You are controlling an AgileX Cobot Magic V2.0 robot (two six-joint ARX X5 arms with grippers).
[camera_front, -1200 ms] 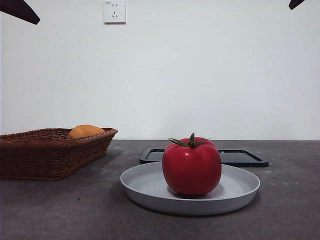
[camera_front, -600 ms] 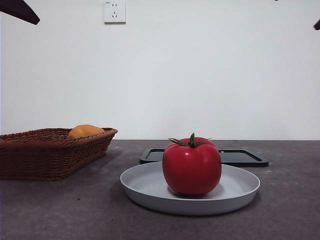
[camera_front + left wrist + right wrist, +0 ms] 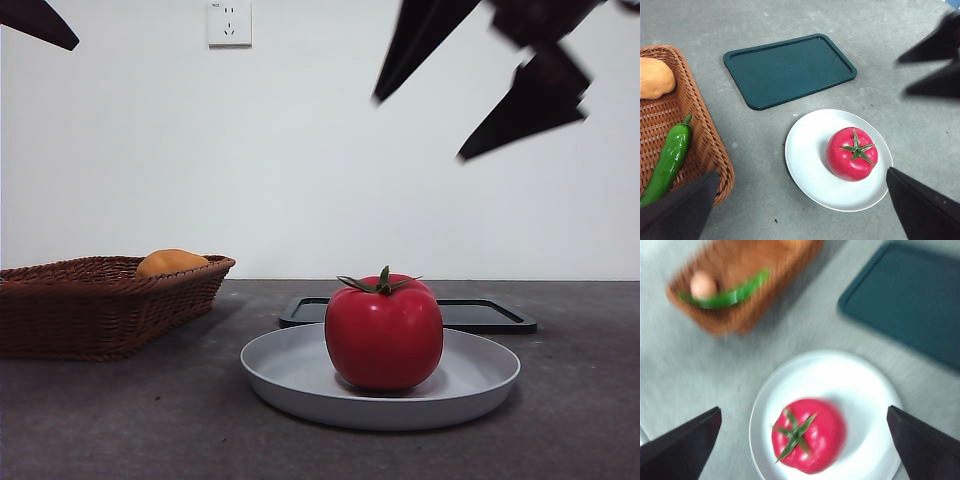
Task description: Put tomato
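The red tomato (image 3: 384,331) with a green stem sits upright on a grey-white plate (image 3: 290,375) in the middle of the table. It also shows in the left wrist view (image 3: 852,153) and the right wrist view (image 3: 807,435). My right gripper (image 3: 478,95) hangs open high above the tomato, a little to its right, well clear of it. Its jaws also show in the left wrist view (image 3: 935,65). My left gripper (image 3: 800,210) is open and empty, waiting high at the top left corner of the front view (image 3: 38,22).
A wicker basket (image 3: 100,300) stands at the left with an orange-yellow fruit (image 3: 170,262) and a green pepper (image 3: 667,160) in it. A dark flat tray (image 3: 490,315) lies behind the plate (image 3: 790,67).
My right gripper has come in from the top right corner and now hangs open above the tomato. The tomato, the plate and the left arm have not moved.
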